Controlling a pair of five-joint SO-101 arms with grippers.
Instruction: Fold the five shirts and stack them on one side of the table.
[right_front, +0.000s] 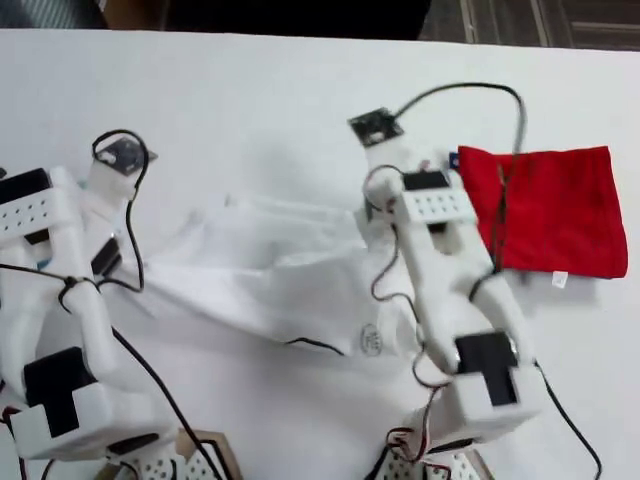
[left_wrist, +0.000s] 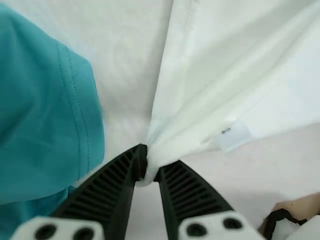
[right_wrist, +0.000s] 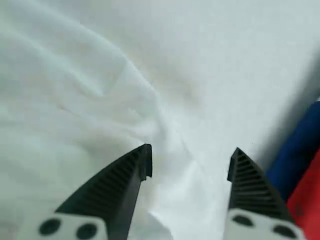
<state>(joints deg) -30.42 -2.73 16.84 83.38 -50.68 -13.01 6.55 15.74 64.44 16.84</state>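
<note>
A white shirt (right_front: 270, 280) lies crumpled across the middle of the white table (right_front: 250, 90), between the two arms. My left gripper (left_wrist: 148, 167) is shut on a bunched edge of the white shirt (left_wrist: 240, 75), near its small label. A teal shirt (left_wrist: 40, 110) lies just beside that gripper. My right gripper (right_wrist: 190, 162) hangs open just above the white shirt (right_wrist: 75, 115), at its right end. A folded red shirt (right_front: 555, 208) lies to the right of the right arm, with a blue edge (right_wrist: 300, 145) showing under it.
Black cables (right_front: 500, 120) loop over the right arm and across the red shirt. The arm bases (right_front: 480, 390) stand at the near table edge. Bare table stretches along the far side.
</note>
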